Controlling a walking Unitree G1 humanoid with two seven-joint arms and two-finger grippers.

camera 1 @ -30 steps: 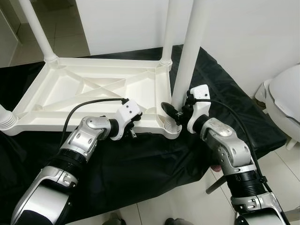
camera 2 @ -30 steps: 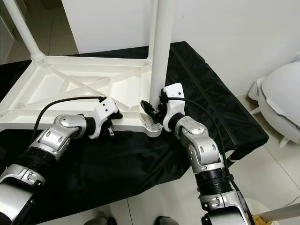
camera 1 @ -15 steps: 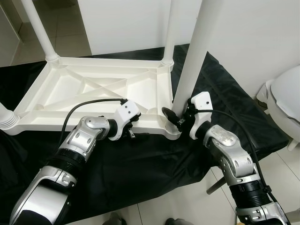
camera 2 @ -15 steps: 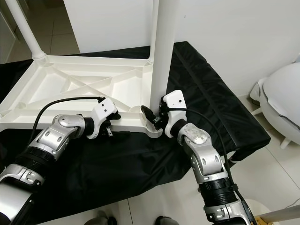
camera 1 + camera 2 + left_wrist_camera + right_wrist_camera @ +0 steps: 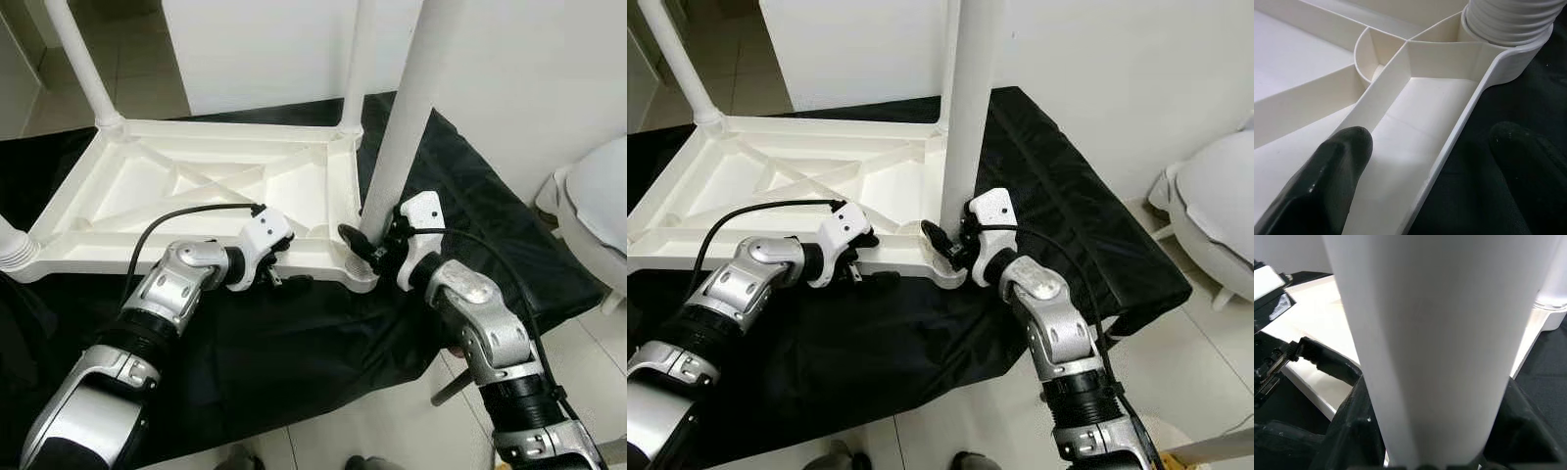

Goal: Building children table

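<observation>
White floor tiles point(image 5: 392, 431) lie nearest, bordering a black cloth point(image 5: 323, 333) that covers the low counter carrying the work.

1. Location. The children's table top point(image 5: 196, 186) lies upside down on the cloth, ribs facing up. Legs stand in its corner sockets.
2. Left claw point(image 5: 284, 277). It sits at the near rim of the top, spread apart, one finger inside the rim channel and one outside on the cloth. Whether it presses the rim cannot be told.
3. Right claw point(image 5: 367, 245). It is closed around the near-right leg point(image 5: 407, 117), low down, just above the ribbed corner socket point(image 5: 358, 269).
4. Handling judgement. The parts look like moulded hollow plastic: probably light, stiff and smooth, so the round leg may slip or rotate in a grip. Grasp the leg low, near the socket, where leverage on the joint is least. Hold the top at a ribbed rim, not on a flat panel.
5. View differences. The left wrist view shows the rim channel, a curved rib pocket and the socket's threads, detail lost in the head views. The right wrist view shows both fingers point(image 5: 1356, 431) flanking the leg. The head views show the far legs point(image 5: 83, 64), the white wall point(image 5: 265, 49) and a white rounded object point(image 5: 598, 215) on the right.
</observation>
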